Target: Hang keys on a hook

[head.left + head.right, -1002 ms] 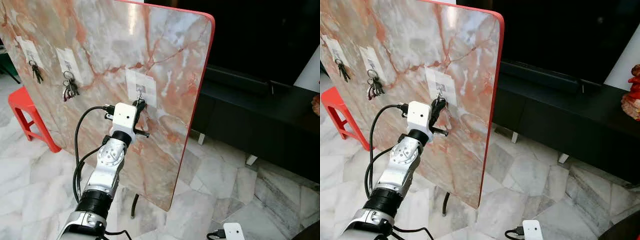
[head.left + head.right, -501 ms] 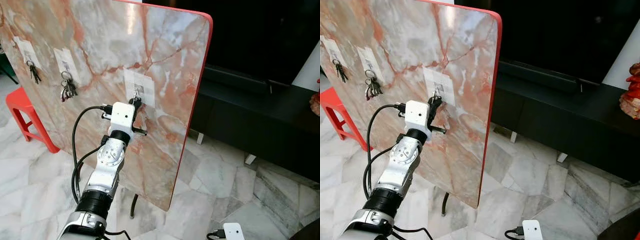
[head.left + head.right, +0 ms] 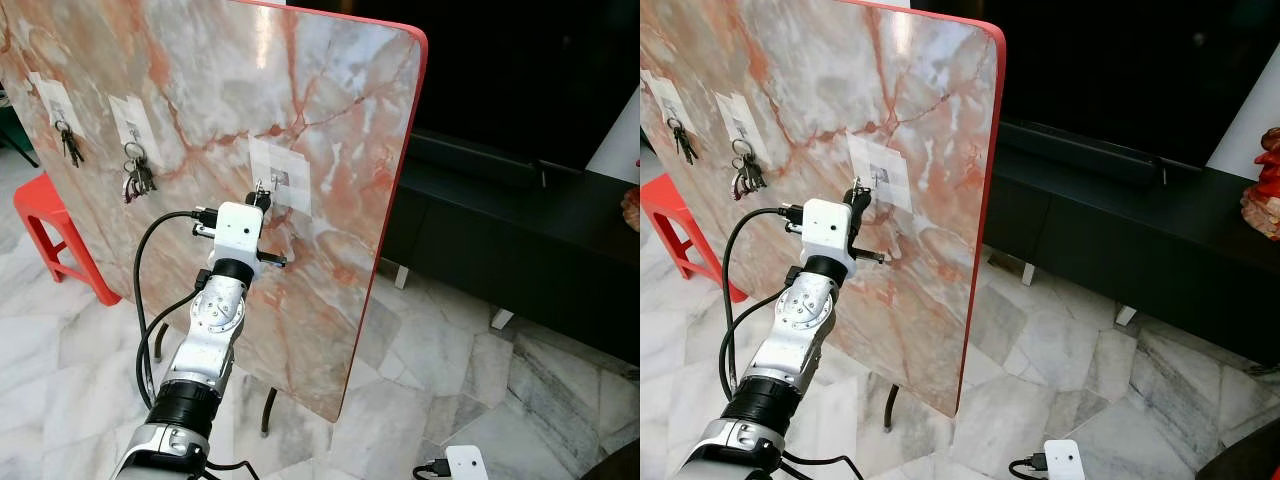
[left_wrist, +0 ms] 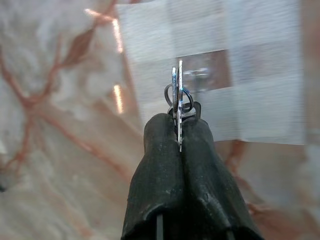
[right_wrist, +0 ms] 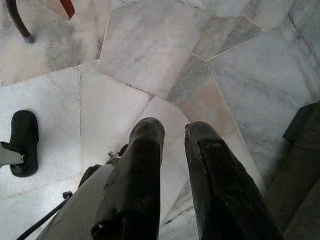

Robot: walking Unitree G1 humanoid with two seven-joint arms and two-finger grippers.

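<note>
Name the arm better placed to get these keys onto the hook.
Left. The left gripper already pinches the keys right at the hook on the marble board. The right gripper hangs open over the floor.

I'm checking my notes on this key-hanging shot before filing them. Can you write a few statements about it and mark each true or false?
1. The left gripper is shut on the keys. True.
2. The keys already hang on the hook with the gripper clear of them. False: the fingers grip them just in front of the hook.
3. Two other key bunches hang further left on the board. True.
4. The right gripper is raised to the board. False: it hangs over the floor.
5. A blue stool stands beside the board. False: the stool is red.
</note>
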